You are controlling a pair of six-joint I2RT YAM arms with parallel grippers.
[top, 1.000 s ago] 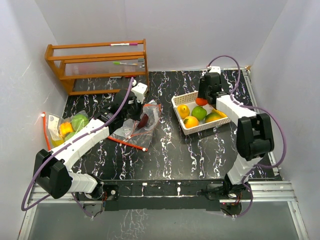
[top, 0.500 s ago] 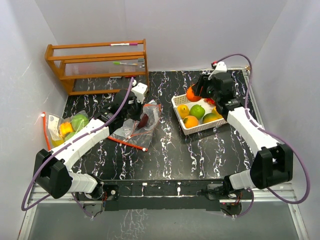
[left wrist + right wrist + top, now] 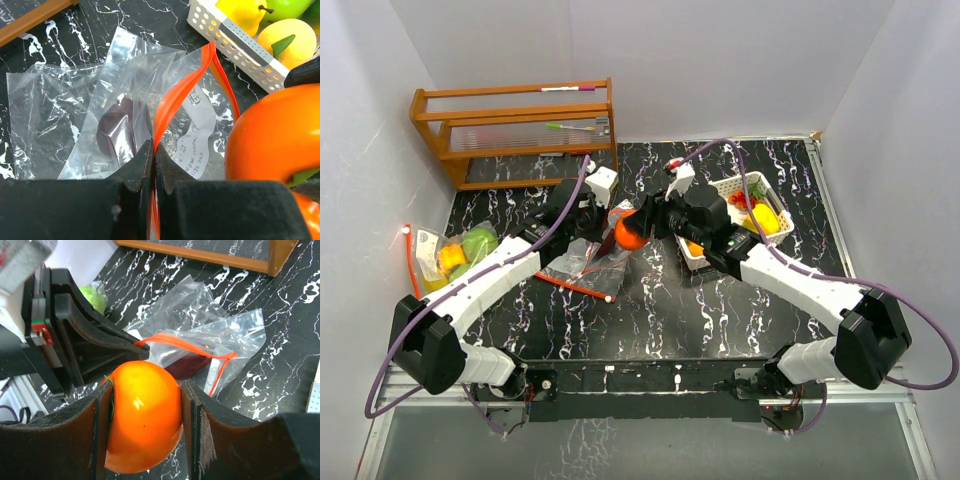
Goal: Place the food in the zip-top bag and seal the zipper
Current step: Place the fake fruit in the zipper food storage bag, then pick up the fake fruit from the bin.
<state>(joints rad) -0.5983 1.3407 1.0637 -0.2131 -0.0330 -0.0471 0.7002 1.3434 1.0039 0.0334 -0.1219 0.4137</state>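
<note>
Find left pincer (image 3: 154, 156) pinched narrow on orange zipper strip (image 3: 176, 100) of zip-top bag (image 3: 125, 85), lower centre of wrist view. Find right pincer (image 3: 146, 387) clamping orange fruit (image 3: 144, 420) just beside bag mouth. Note dark purple piece (image 3: 116, 131) inside. Cannot read print on white label (image 3: 192, 145).

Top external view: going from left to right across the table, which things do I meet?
In order: filled bag by the left wall → clear zip bag → orange fruit → white basket.
</note>
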